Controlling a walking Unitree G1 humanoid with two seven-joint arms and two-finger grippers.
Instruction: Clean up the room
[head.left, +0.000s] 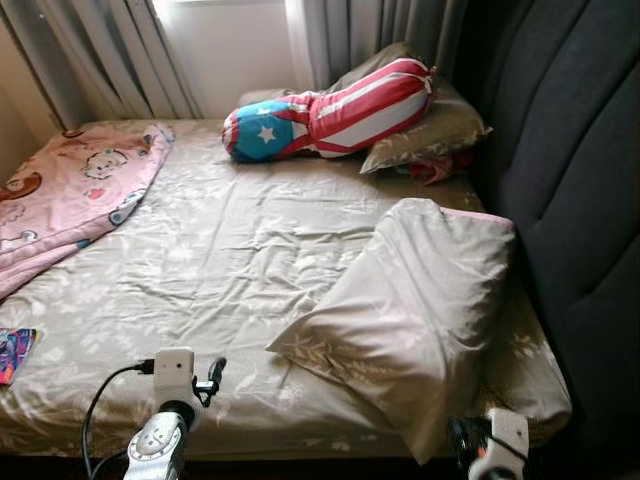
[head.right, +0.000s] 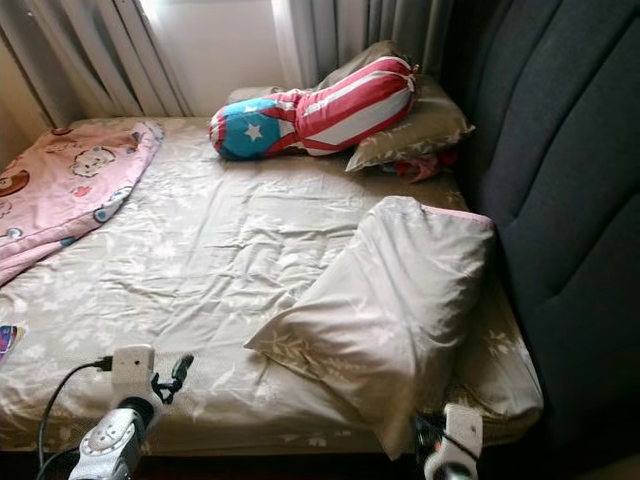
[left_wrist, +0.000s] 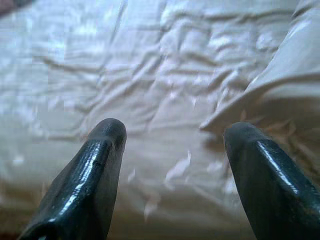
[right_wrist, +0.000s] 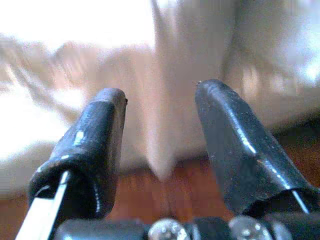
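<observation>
The big beige pillow (head.left: 415, 310) lies crooked on the bed (head.left: 200, 260), near the front edge on the side of the dark headboard (head.left: 570, 200), and one corner of it hangs over the edge of the mattress. Its long axis runs from about 1 o'clock, near the headboard, down to 7 o'clock. The right hand (right_wrist: 160, 125) is low in front of the bed, just above this hanging corner; its two fingers are wide apart and hold nothing, and the pillow is at 12 o'clock from it, very near. The left hand (left_wrist: 172, 145) is also spread open and empty, above the wrinkled sheet, with the pillow's near corner at about 2 o'clock. I judge the right arm is the nearer one for taking the pillow. At the far end a striped star cushion (head.left: 330, 110) rests on another pillow (head.left: 430, 135), and a pink blanket (head.left: 75, 195) lies at 10 o'clock.
</observation>
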